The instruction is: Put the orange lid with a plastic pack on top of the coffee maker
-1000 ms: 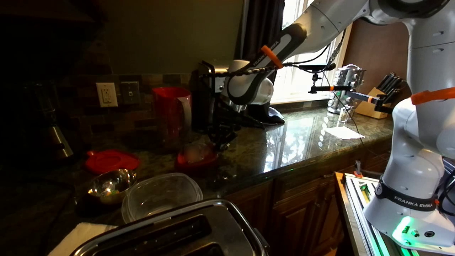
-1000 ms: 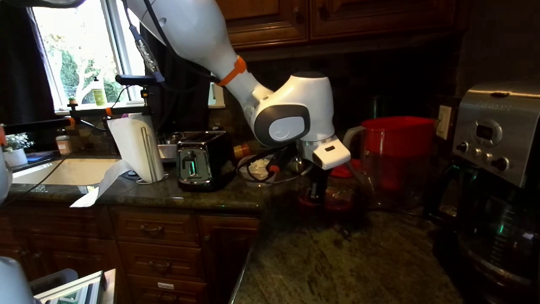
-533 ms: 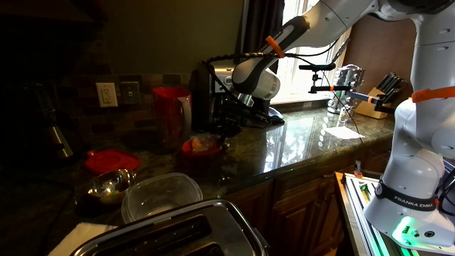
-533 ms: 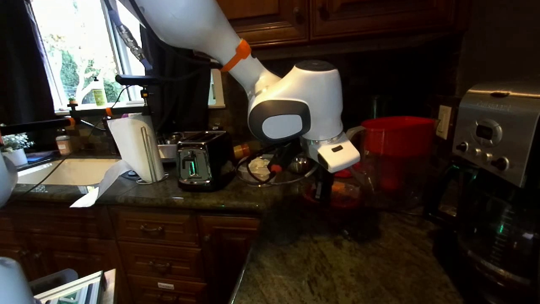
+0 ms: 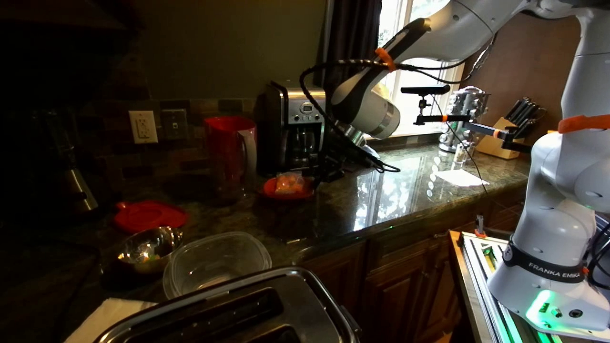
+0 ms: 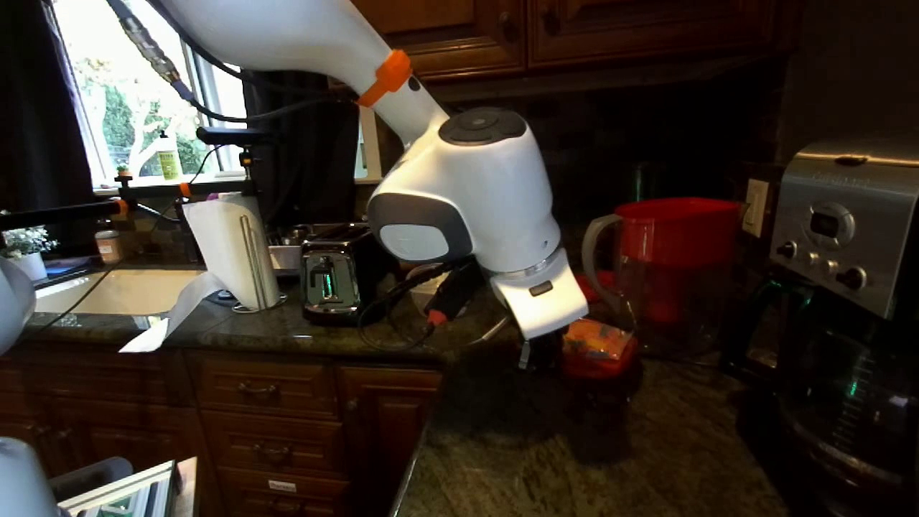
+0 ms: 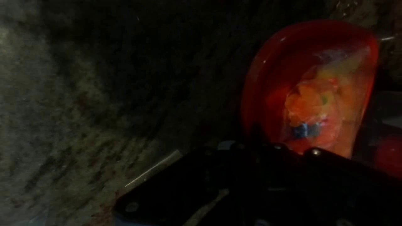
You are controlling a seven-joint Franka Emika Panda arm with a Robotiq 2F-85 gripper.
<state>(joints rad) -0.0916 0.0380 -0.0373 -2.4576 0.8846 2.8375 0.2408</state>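
Observation:
The orange lid [image 5: 270,188] is held just above the dark counter, its shadow falling below it. On it rests the plastic pack [image 5: 289,183], see-through with orange contents. My gripper [image 7: 251,145] is shut on the lid's edge; the fingertips are very dark in the wrist view. There the lid [image 7: 265,78] and the pack [image 7: 314,103] extend beyond the fingers. In an exterior view the lid [image 6: 599,368] looks tilted, with the gripper [image 6: 542,352] at its side. The coffee maker [image 5: 305,107] stands behind the lid; its silver front [image 6: 836,226] shows at the far right in an exterior view.
A red-topped pitcher [image 5: 231,143] stands close beside the coffee maker. On the counter [image 6: 546,459] lie a red lid [image 5: 150,216], a metal bowl [image 5: 152,250], a clear container [image 5: 219,262] and a toaster [image 5: 248,314]. A cable loop [image 5: 305,76] hangs off the arm.
The lid, with the pack on it, has travelled in my gripper along the counter toward the coffee maker. My wrist has tilted, and the arm has uncovered the coffee maker's front.

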